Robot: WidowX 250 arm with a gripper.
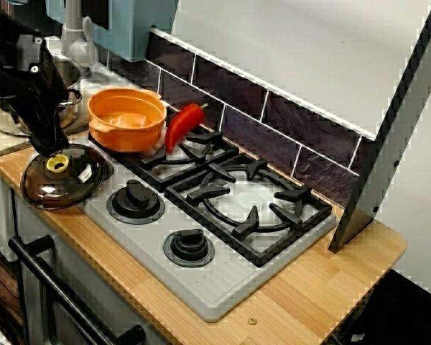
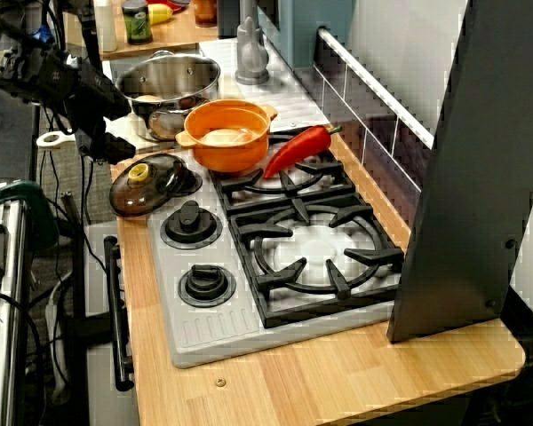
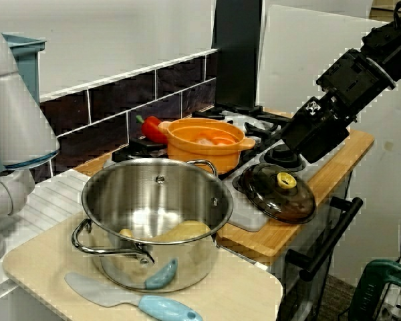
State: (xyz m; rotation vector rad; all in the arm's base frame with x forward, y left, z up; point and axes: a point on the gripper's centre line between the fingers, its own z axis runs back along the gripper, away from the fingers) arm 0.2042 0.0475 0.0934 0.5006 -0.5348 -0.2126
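Wooden tabletop (image 1: 330, 280) carries a grey gas stove (image 1: 201, 284) with black grates, and a wall of dark tiles stands behind it. At the front left corner of the stove lies a brown glass lid (image 1: 57, 183), tilted, with its yellow knob (image 1: 56, 164) turned up. It rests partly on the stove and partly on the wood.

The black end effector (image 1: 49, 144) hangs just over this lid, close to the knob. In the view from the sink side a small gap shows between them. I cannot tell if its fingers are spread or pressed together.

An orange pot (image 1: 126, 118) stands uncovered on the rear left burner, near the lid, and a red pepper (image 1: 183, 126) leans on its side. In the view from the sink side, a steel pot (image 3: 187, 267) and a light blue spatula (image 3: 120, 297) are beside the stove.
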